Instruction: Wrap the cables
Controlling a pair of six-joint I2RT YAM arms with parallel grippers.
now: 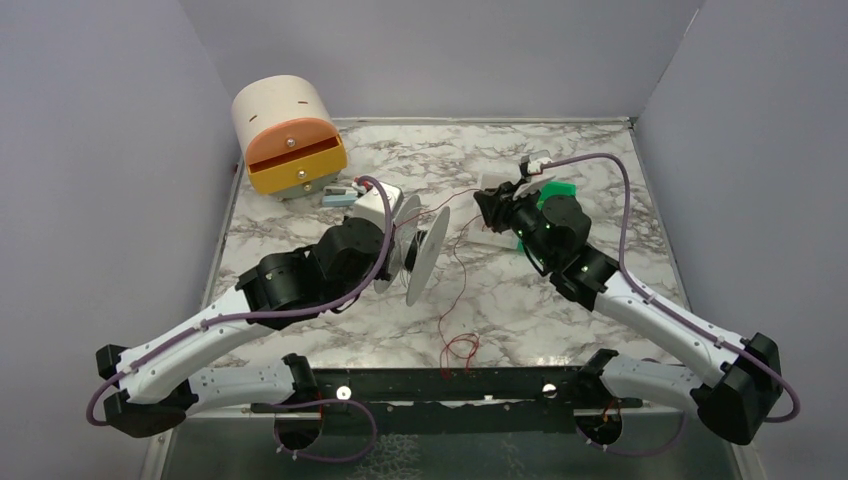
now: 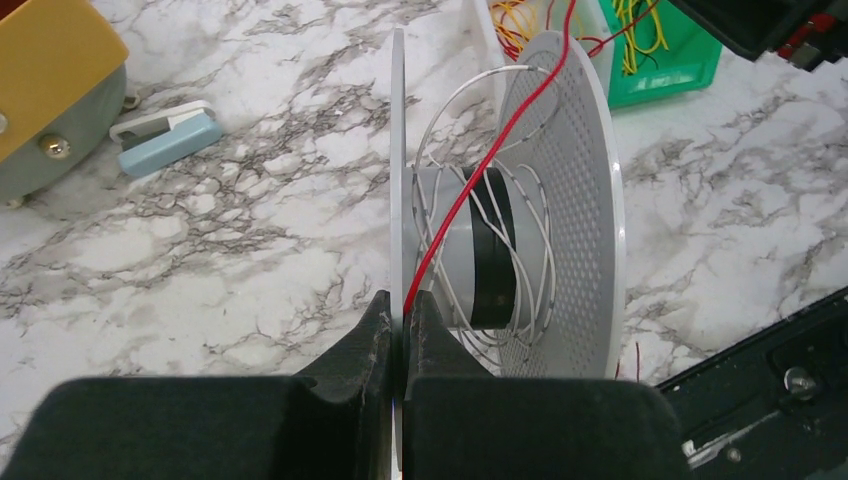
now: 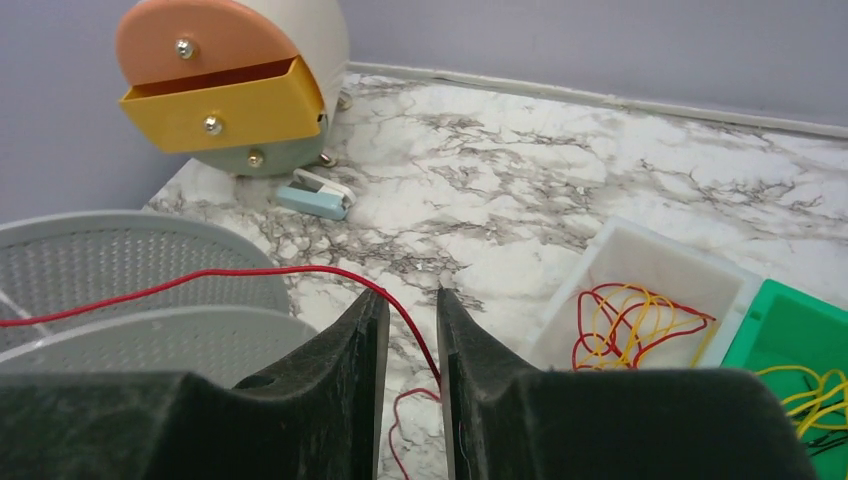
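Note:
The pale grey spool (image 1: 425,250) is held on edge well above the table's middle. My left gripper (image 1: 400,238) is shut on its left flange (image 2: 397,150), with the fingertips (image 2: 375,325) pinching the rim. A thin red cable (image 2: 480,170) runs from beside those fingers across the hub (image 2: 450,240), over the white wire loops and a black band. It goes on to my right gripper (image 3: 412,298). The cable (image 3: 250,272) passes loosely through that gripper's narrow gap; the jaws stand apart. Its slack trails to a small coil (image 1: 460,350) near the front.
A cream and orange drawer unit (image 1: 290,140) stands at the back left, with a small blue clip (image 1: 338,197) before it. A white bin (image 3: 640,290) of red and yellow wires and a green bin (image 3: 800,340) sit by my right gripper. A black rail (image 1: 450,385) lines the near edge.

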